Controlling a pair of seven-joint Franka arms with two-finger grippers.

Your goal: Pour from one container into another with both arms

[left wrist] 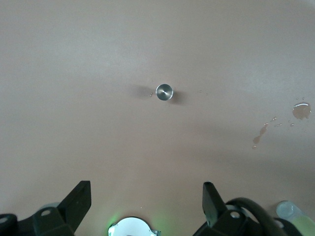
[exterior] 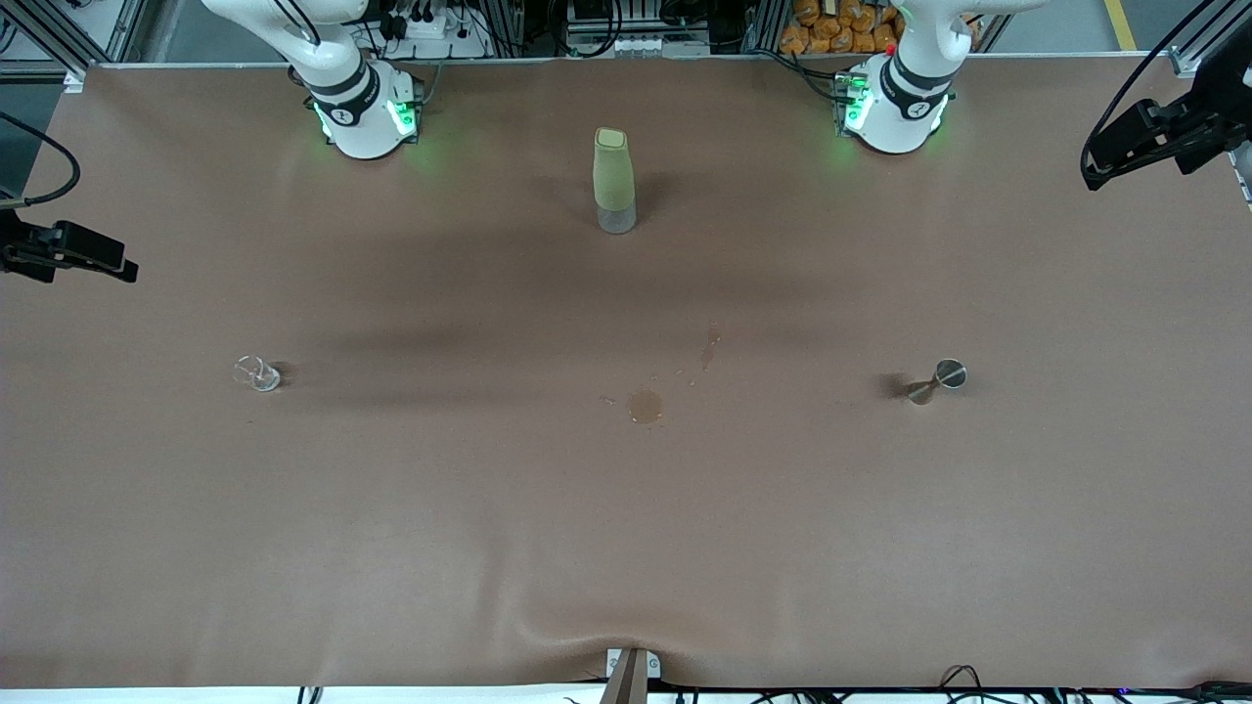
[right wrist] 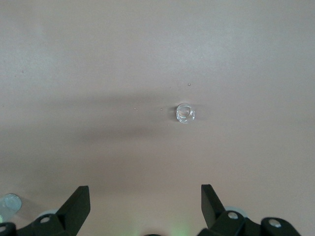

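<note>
A small wet spot (exterior: pixel 645 406) lies nearest the front camera, mid-table. A clear little glass (exterior: pixel 258 373) stands toward the right arm's end and a shiny metal cup (exterior: pixel 937 381) toward the left arm's end. A tall green bottle (exterior: pixel 614 181) stands upright between the arm bases. Both hands show here, at the edges.

In the left wrist view, the left gripper (left wrist: pixel 146 199) is wide and empty, high up, with the metal cup (left wrist: pixel 164 92) straight ahead below it.

In the right wrist view, the right gripper (right wrist: pixel 145 199) is wide and empty too, with the glass (right wrist: pixel 185 113) ahead below. Each hand probably goes down to its own cup, with lots of bare table around.
</note>
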